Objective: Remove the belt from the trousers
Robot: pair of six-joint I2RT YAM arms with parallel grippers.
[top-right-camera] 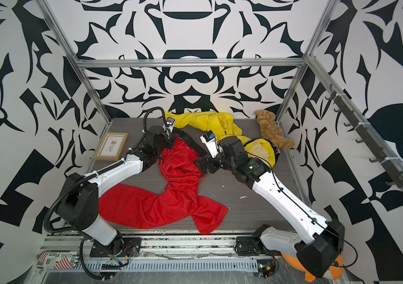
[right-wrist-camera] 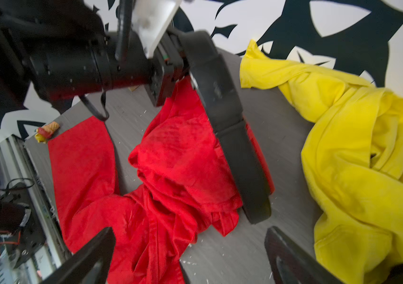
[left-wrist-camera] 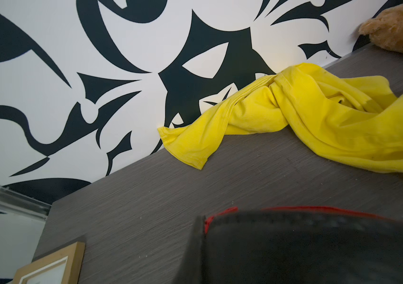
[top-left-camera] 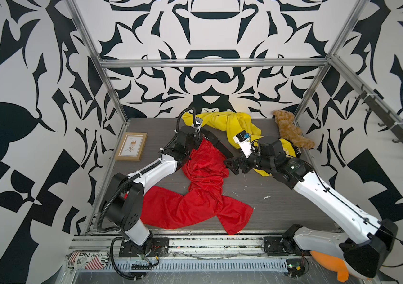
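Belt: black, lies along waistband of red trousers in middle of table, just beside yellow trousers. Left gripper: clamps tight on belt's far end. Right gripper: stands wide apart, holds nothing, hovers near belt's other end.

Red trousers: thin woven cloth, faint sheen, finely crinkled.
Yellow trousers, 12 o'clock on the table: thicker cloth, matt, soft-looking.
Belt: black, smooth, matt; leather or synthetic cannot be told.
Table: grey wood-grain surface, matt.
Teddy bear, 1 o'clock: shaggy brown plush.
Picture frame, 10 o'clock: pale wood, satin.
Cage rails: brushed metal.
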